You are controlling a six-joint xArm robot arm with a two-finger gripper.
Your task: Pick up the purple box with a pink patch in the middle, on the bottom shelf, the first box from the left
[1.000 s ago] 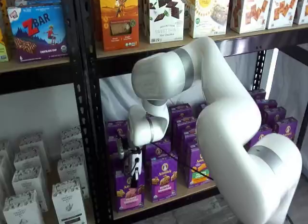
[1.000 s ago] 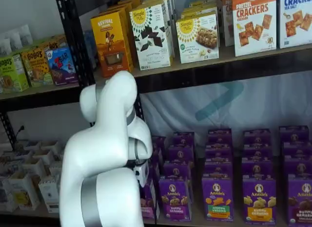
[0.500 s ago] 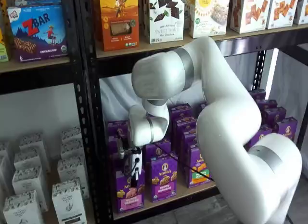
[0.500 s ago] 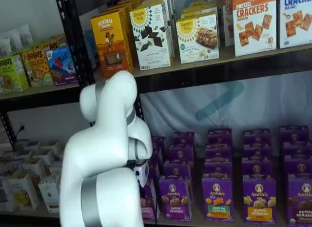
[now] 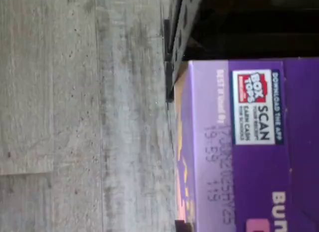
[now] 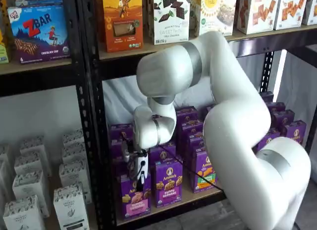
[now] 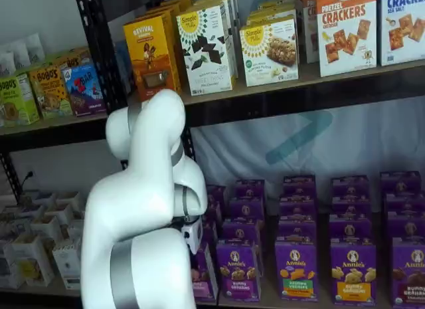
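Black racking holds rows of purple cartons; the gripper is clamped on the purple box, leftmost at the bottom shelf front, now raised slightly compared with a second ago; pink patch and yellow bunnies show

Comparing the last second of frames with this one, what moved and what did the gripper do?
The arm shifted slightly upward and the gripper closed on the purple box, which seems to have risen a little at the front of the bottom shelf. The wrist view shows that box's top close up. The neighbouring purple cartons and the upper-shelf boxes stayed as they were.
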